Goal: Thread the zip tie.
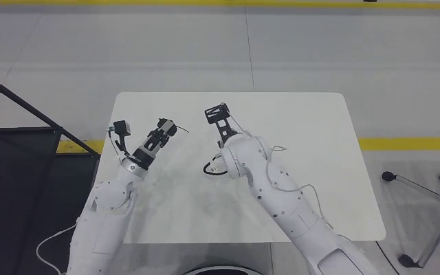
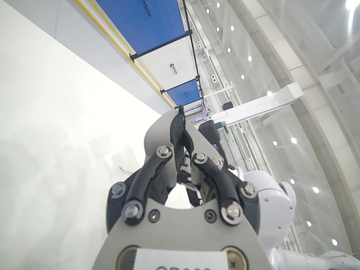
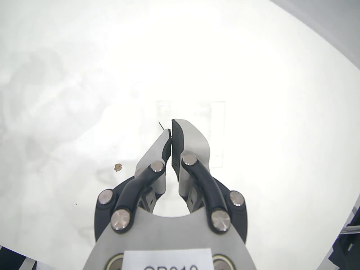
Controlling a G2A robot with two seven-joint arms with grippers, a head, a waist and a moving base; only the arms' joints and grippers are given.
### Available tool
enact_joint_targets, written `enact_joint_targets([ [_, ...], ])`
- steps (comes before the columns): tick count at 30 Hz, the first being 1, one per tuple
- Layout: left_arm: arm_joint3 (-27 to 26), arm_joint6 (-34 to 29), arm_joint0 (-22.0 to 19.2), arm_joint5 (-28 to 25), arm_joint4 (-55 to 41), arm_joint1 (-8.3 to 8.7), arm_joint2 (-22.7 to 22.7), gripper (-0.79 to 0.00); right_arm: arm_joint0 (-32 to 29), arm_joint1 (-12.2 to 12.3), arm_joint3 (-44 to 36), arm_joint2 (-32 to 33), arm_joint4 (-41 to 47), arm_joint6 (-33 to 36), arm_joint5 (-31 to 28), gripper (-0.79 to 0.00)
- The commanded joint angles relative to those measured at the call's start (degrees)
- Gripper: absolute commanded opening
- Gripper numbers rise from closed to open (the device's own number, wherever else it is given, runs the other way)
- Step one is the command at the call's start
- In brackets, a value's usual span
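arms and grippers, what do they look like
The left arm and right arm have smooth, rounded white shells. A thin white cable loops off the right one. The left gripper and right gripper match: silver metal fingers with black ribbed pads, curved black links fixed by silver bolts, and a grey base plate with a white label.

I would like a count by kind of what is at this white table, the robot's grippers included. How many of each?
grippers: 2 (left gripper, right gripper)
zip tie: 1
table: 1
total: 4
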Motion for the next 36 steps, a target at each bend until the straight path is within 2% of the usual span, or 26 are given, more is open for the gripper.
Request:
enact_joint_targets([
  [1,0.64,-1.31,-0.94,0.3,1.34,0.04,1.08,-0.785,-3.51,1.04,-7.79,1.85,-3.21,0.97,-3.12,-0.785],
  [4,2.27,-5.93,-3.11,-0.55,1.03,0.15,2.63,-0.785,-9.68,2.71,-19.13,5.53,-5.67,1.37,-9.94,-0.785],
  [9,5.68,-16.28,-8.01,-2.26,0.73,0.54,5.02,-0.785,-19.64,5.24,-34.5,12.44,-2.46,0.22,-27.09,-0.785],
  [14,10.13,-27.88,-13.87,-3.0,1.79,0.88,8.59,-0.785,-26.65,7.18,-43.52,19.13,5.78,-1.8,-43.34,-0.785],
  [18,11.83,-30.61,-16.2,-3.73,2.93,0.86,10.66,-0.785,-29.89,8.34,-47.01,22.22,11.73,-2.27,-52.73,-0.785],
  [32,10.95,-30.06,-15.99,-3.51,4.48,0.96,11.09,-0.785,-30.36,8.51,-47.28,22.71,12.36,-2.27,-53.36,-0.785],
  [34,10.29,-29.99,-16.22,-4.93,6.46,1.17,11.25,-0.785,-30.56,8.66,-46.76,23.08,12.99,-6.01,-53.45,-0.785],
  [36,9.14,-27.62,-16.11,-7.63,10.16,1.4,11.07,-0.785,-30.7,9.04,-46.11,24.62,15.47,-9.94,-56.74,-0.785],
])
